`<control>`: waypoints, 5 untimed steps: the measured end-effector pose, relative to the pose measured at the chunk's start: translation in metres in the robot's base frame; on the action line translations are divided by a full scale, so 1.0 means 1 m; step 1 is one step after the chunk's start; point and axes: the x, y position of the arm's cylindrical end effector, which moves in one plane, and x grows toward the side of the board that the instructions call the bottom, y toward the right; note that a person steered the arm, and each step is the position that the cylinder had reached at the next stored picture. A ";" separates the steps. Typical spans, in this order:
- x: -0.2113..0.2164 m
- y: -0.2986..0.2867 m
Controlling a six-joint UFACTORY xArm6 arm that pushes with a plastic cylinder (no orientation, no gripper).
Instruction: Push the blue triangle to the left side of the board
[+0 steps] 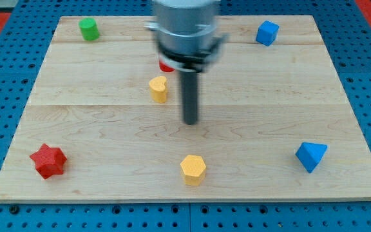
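While my tip (190,121), no gripper fitted, moves over mid-board, the blue triangle (311,156) sits lower right.

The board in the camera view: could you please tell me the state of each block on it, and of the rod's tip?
my tip: near board centre, touching no block
blue triangle: view's lower right, not yet pushed
blue cube: upper right
green block: upper left
yellow heart: left of the rod
yellow hexagon: bottom centre
red star: lower left
red block: mostly hidden behind the arm
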 end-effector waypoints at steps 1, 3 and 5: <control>-0.005 0.107; 0.080 0.191; 0.076 0.130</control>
